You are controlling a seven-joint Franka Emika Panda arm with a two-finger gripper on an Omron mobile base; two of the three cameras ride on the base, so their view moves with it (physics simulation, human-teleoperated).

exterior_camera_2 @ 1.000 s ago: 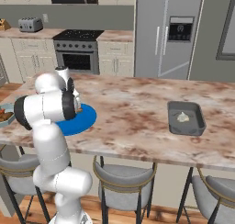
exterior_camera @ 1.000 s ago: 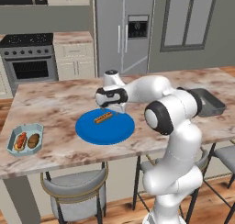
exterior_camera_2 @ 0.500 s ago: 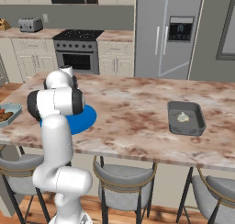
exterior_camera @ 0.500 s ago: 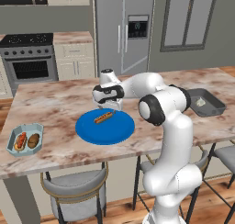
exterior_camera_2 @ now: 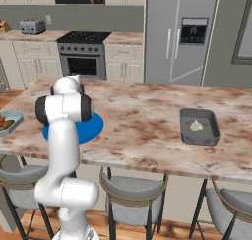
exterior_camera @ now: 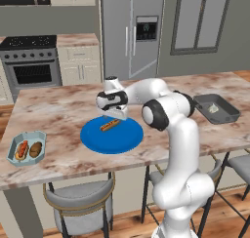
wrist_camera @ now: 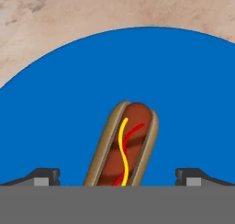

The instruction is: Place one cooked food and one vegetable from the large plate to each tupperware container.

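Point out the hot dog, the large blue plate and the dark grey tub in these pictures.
hot dog [wrist_camera: 125,147]: hand view, on the sausage.
large blue plate [exterior_camera: 111,138]: left base view, bare front part.
dark grey tub [exterior_camera_2: 212,134]: right base view, right rim.

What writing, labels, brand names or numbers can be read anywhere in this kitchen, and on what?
None can be read.
The fridge's dispenser panel is a dark patch with pale marks, too blurred to read.
The oven's knob strip shows no legible numbers.
The toaster, blue plate, hot dog and both tubs carry no lettering.
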